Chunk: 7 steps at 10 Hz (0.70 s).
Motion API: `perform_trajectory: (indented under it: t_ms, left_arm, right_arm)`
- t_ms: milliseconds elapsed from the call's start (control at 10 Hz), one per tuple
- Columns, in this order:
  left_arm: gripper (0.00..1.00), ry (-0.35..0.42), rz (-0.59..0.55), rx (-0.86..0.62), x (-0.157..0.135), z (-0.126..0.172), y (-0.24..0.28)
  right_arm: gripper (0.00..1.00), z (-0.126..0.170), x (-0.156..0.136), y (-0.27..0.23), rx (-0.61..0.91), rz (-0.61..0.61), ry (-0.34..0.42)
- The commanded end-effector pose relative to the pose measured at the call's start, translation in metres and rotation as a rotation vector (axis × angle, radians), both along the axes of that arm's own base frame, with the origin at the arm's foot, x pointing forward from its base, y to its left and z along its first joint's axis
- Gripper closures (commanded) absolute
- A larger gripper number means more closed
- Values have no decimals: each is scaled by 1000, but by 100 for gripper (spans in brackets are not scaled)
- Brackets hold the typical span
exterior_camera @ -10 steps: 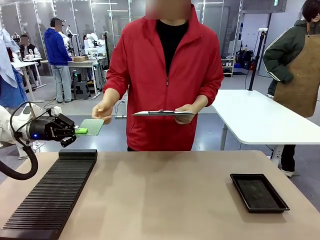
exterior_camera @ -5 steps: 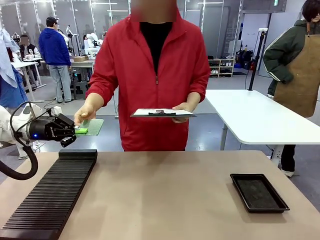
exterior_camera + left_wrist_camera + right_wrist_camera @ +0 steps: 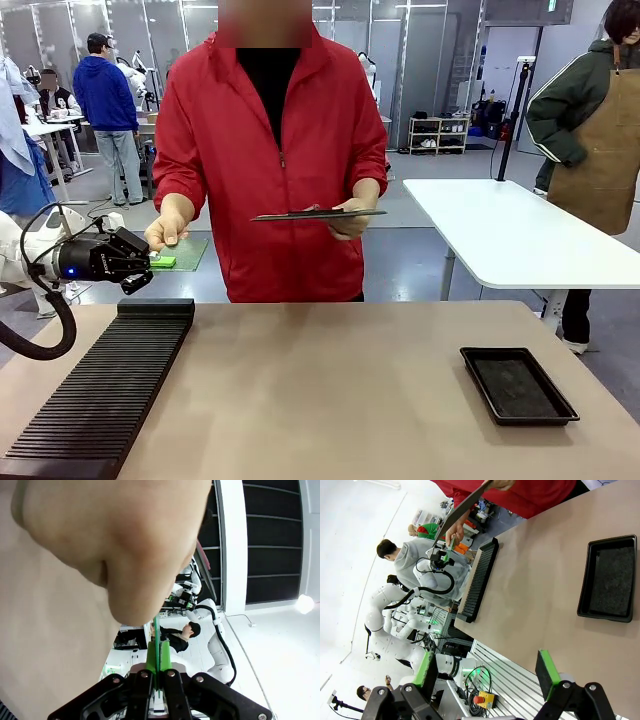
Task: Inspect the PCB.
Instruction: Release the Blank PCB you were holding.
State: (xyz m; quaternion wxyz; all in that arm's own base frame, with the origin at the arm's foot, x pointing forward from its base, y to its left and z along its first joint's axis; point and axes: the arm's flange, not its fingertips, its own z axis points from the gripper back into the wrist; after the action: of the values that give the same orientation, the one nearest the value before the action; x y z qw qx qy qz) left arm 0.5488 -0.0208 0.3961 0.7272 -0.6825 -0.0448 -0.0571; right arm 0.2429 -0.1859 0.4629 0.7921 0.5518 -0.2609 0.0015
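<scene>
Above the table's left side, left gripper clamps the PCB — person's hand on it, inspection pending — right gripper agape

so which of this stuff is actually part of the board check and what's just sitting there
In the job: circuit board, left gripper shut on it, person's hand at it, clipboard the person holds.
Just lying about: black tray, ribbed black rack, both on the table.

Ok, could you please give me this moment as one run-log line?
left tool: shut on PCB | person's hand: on PCB | other hand: holds clipboard | right tool: open, holding nothing
</scene>
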Motion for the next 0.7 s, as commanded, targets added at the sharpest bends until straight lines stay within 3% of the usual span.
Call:
perform_trajectory:
  t_ms: [0, 400, 500, 600]
  left_arm:
    - [97, -3, 1, 1, 0, 1, 0]
    - [97, -3, 1, 1, 0, 1, 0]
    - [61, 0, 0, 0, 0, 0, 0]
    - [63, -15, -7, -1, -1, 2, 0]
  right_arm:
    - [0, 2, 1, -1, 5, 5, -24]
    - [0, 2, 1, -1, 5, 5, -24]
    - [0, 2, 1, -1, 5, 5, -24]
    - [0, 2, 1, -1, 5, 5, -24]
